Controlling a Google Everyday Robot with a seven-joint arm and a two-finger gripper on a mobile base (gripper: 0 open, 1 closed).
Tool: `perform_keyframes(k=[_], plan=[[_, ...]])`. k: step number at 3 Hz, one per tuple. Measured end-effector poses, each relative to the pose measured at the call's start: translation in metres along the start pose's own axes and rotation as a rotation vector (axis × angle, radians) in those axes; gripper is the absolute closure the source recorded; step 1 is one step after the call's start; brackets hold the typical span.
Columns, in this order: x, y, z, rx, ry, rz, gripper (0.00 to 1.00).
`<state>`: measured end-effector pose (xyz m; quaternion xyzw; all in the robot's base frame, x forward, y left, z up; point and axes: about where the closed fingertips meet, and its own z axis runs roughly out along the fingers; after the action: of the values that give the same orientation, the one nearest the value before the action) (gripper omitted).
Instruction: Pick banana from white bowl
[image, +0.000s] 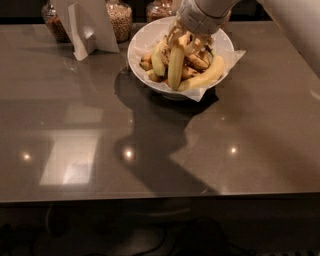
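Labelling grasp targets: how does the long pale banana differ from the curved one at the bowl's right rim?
Colour: the long banana is pale yellow-green; the curved banana is deeper yellow. Shape: the long banana is nearly straight, the curved banana bends. Pose: the long banana points up at the end effector over the white bowl; the curved banana hugs the rim. Both sit in that bowl.

1 cam, high front; end effector (176, 42) top-ctr.

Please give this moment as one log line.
pincer: over round white paper-lined bowl | shut on long pale yellow-green banana | lower end in bowl
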<state>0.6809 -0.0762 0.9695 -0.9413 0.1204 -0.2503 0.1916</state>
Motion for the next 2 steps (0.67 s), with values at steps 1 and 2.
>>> perform_keyframes(k=[1,2], plan=[[-0.002,-0.011,-0.007,0.021,-0.007,-0.004,0.99],[-0.004,-0.021,-0.02,0.063,-0.03,0.015,1.0]])
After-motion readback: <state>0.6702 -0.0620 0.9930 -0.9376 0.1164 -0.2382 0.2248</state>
